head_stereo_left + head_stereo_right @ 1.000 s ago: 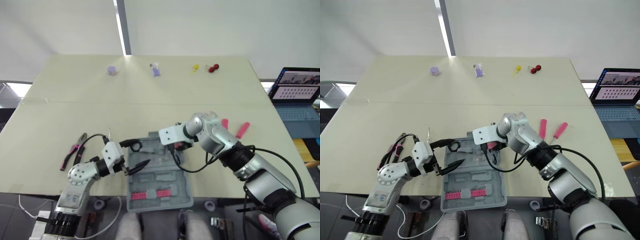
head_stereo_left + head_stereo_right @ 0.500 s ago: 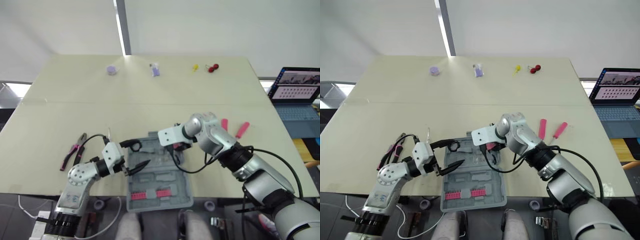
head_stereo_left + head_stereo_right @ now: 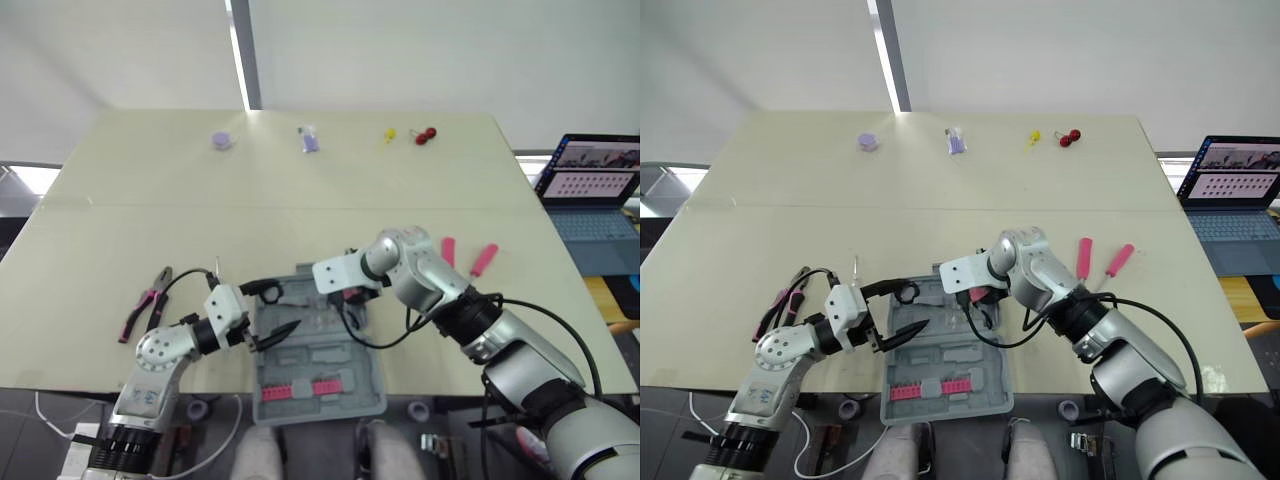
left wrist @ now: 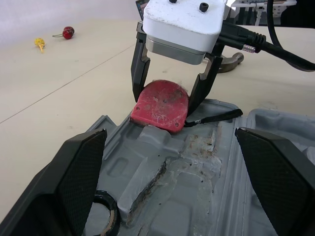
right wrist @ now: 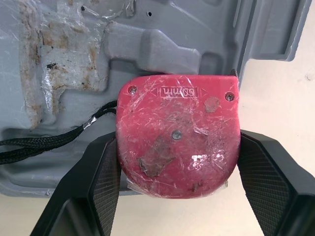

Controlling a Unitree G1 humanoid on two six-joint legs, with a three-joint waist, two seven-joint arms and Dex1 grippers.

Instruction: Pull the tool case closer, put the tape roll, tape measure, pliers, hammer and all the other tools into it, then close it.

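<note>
The grey tool case point(image 3: 340, 400) lies open at the table's front edge. My right gripper point(image 3: 352, 297) is shut on the red tape measure point(image 5: 177, 132), holding it just above the case's far end; its black strap point(image 4: 216, 117) trails into the tray. My left gripper point(image 3: 272, 312) is open over the case's left side, with the black tape roll point(image 4: 101, 216) by one finger. Pink-handled pliers point(image 3: 145, 300) lie on the table to the left. A hammer head point(image 4: 230, 61) shows behind the right gripper.
Two pink-handled tools, one of them the hammer, lie right of the case. A row of pink bits point(image 3: 300, 390) sits in the case's near end. Small purple point(image 3: 222, 140), yellow point(image 3: 389, 135) and red point(image 3: 427, 135) items lie along the far edge. A laptop point(image 3: 600, 190) stands off to the right.
My right gripper has drifted slightly left with the tape measure. The left arm has stayed still.
</note>
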